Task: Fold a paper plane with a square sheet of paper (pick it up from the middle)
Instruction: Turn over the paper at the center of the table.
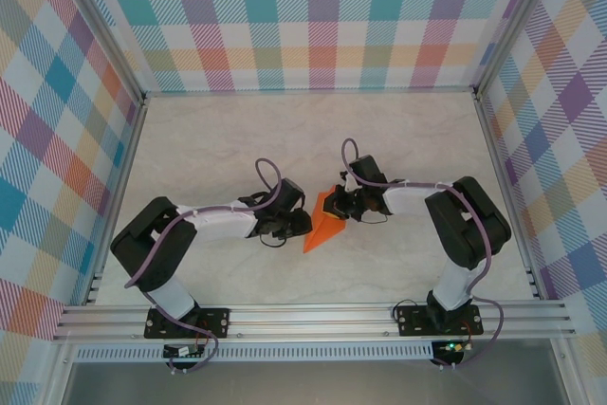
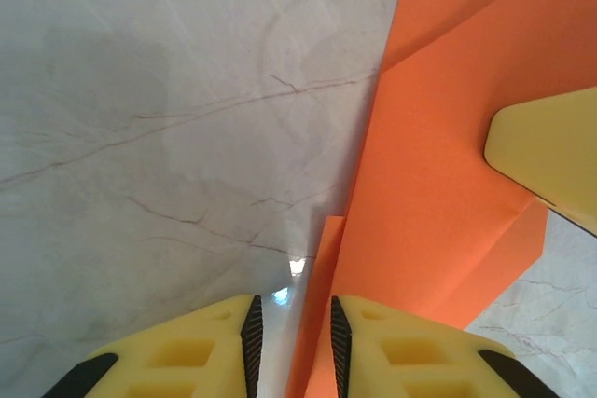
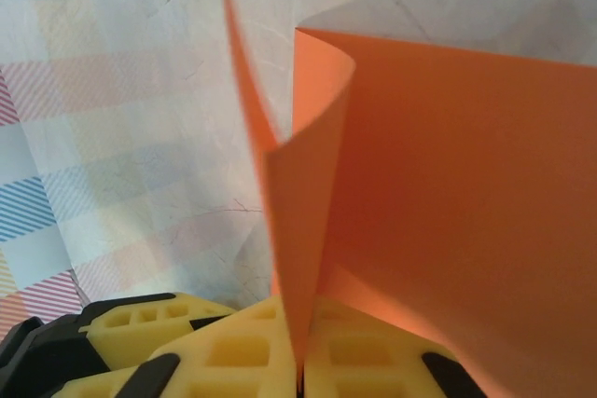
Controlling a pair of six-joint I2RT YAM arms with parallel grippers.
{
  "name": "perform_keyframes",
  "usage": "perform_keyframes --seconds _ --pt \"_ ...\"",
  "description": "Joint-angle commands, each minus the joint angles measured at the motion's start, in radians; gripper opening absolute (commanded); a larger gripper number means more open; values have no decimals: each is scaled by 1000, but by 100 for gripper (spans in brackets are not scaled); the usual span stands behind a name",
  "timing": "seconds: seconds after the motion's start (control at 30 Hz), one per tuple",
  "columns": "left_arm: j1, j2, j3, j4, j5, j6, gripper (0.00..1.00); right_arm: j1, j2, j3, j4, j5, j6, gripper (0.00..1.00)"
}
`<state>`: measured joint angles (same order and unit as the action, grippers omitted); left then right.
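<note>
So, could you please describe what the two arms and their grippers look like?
The left arm and right arm have black and white segments on black base plates, with a purple cable looping along each. The left gripper and right gripper have chunky yellow fingers with recessed pockets and black pads.

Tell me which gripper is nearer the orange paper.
Right. The right gripper is shut on the orange paper, a fold pinched between its pads. The left gripper sits at the paper's edge, jaws slightly apart, that edge just inside the gap.
</note>
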<state>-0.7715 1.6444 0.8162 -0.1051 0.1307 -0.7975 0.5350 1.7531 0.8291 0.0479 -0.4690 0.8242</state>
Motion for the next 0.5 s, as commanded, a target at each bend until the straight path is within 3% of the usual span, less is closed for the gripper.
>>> perform_keyframes --seconds 0.0,0.27,0.47 --pt "41 -95 -28 -16 37 15 34 6 -33 21 34 -21 -36 4" --pt "166 -238 -109 115 313 19 67 -44 -128 28 109 -186 -66 2" --pt "245 -321 -160 254 491 -26 83 -88 -181 59 132 -311 -58 3"
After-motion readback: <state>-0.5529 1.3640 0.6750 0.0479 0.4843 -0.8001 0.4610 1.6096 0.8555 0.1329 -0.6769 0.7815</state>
